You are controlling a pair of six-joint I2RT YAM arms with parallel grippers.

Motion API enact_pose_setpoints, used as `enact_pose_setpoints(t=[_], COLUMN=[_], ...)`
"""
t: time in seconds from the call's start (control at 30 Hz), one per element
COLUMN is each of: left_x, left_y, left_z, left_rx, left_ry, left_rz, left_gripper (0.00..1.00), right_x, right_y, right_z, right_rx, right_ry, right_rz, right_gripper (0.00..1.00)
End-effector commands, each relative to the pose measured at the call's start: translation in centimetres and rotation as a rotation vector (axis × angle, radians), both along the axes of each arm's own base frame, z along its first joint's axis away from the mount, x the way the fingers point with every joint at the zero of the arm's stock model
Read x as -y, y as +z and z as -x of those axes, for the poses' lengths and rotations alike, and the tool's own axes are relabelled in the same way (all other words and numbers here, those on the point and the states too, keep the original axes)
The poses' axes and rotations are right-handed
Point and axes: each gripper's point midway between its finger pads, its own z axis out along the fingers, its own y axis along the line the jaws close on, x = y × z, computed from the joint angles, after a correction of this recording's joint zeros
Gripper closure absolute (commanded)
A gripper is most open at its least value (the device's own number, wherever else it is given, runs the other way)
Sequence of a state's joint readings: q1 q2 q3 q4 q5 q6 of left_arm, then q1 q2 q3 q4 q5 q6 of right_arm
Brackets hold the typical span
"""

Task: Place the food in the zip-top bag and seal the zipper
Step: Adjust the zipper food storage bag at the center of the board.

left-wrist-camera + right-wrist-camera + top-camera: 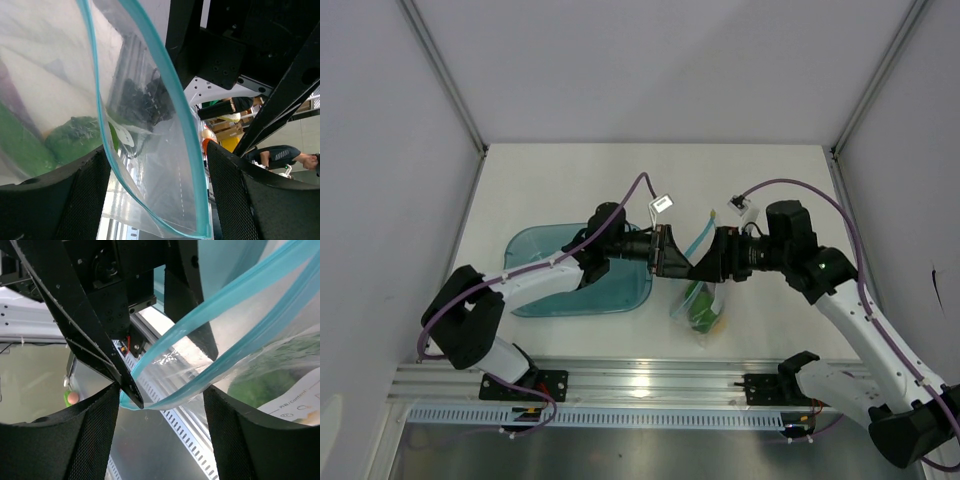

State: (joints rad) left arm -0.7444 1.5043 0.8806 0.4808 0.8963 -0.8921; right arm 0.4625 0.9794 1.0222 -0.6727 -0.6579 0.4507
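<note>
The zip-top bag (701,300) stands between my two grippers with its mouth open. Its two teal zipper strips (186,130) are spread apart, and they also cross the right wrist view (220,297). A glossy green food piece (74,136) sits inside the bag and shows in the top view (701,312) with a yellowish bit beside it. The pink-purple piece does not show clearly. My left gripper (157,150) is open, its fingers on either side of the bag mouth. My right gripper (161,390) is open around the same zipper edge. Both grippers meet over the bag (695,262).
A translucent teal tray (555,245) lies on the table under the left arm. The aluminium rail (650,385) with the arm bases runs along the near edge. Grey walls enclose the table on three sides.
</note>
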Motion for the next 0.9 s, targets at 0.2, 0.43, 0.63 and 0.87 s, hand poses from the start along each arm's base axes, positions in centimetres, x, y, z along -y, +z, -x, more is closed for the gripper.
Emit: enact_pose_setpoints(t=[0.2, 0.43, 0.63, 0.87], left_x=[0.1, 0.3, 0.3, 0.3], left_y=[2.5, 0.3, -0.1, 0.3], left_z=[-0.1, -0.9, -1.2, -1.1], left_rx=[0.015, 0.071, 0.09, 0.085], left_ry=[0.005, 0.079, 0.123, 0.129], left_rz=[0.085, -0.087, -0.123, -0.122], left_gripper=[0.17, 0.17, 0.17, 0.19], right_x=[-1.2, -1.5, -1.8, -1.5], right_y=[1.7, 2.4, 2.5, 3.1], right_z=[0.0, -0.9, -1.6, -2.2], right_rx=[0.052, 0.053, 0.015, 0.02], right_ry=[0.048, 0.006, -0.039, -0.087], right_rz=[-0.114, -0.162, -0.213, -0.236], right_gripper=[0.3, 0.31, 0.31, 0.3])
